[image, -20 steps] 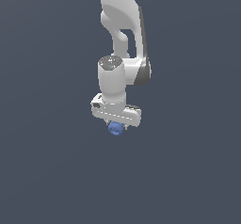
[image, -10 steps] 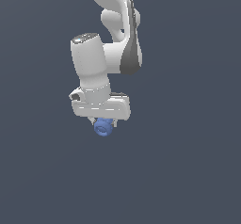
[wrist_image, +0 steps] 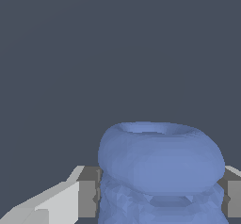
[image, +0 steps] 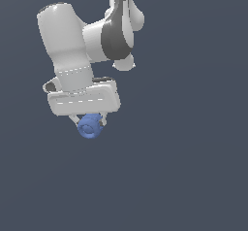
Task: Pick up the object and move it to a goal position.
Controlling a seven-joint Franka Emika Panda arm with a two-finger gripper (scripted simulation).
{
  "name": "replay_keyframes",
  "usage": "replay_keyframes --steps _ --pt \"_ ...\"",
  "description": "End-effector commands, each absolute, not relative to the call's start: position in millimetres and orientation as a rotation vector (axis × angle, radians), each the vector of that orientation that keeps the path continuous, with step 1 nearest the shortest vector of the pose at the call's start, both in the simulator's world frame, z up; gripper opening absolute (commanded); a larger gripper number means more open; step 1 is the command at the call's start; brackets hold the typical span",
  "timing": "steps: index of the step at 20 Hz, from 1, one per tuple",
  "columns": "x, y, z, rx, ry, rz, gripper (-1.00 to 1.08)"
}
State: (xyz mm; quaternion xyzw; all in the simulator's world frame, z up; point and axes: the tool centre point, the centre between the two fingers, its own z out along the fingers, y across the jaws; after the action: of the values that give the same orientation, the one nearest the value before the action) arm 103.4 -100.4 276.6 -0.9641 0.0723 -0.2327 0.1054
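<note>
Object [image: 90, 126] clamped between our fingers [image: 102, 121], its blue body filling the gap between them, we are swinging the arm up and toward the exterior view's left compared with a second ago, so transport to the goal looks underway.

The arm [image: 97, 36] is glossy white, made of thick rounded segments, with a dark grey band at one joint. A wide, flat white block forms the hand [image: 83, 101], marked with thin dashed lines. Its fingers [wrist_image: 56, 202] are white with grey inner pads [wrist_image: 88, 197].
</note>
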Motion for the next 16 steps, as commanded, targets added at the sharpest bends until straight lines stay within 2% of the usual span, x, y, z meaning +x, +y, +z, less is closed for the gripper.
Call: replay_keyframes --steps 1,16 --pt "109 -110 296 -2.814 0.178 -0.733 -1.00" --pt "131 -168 403 -2.647 -0.005 -0.965 -1.00"
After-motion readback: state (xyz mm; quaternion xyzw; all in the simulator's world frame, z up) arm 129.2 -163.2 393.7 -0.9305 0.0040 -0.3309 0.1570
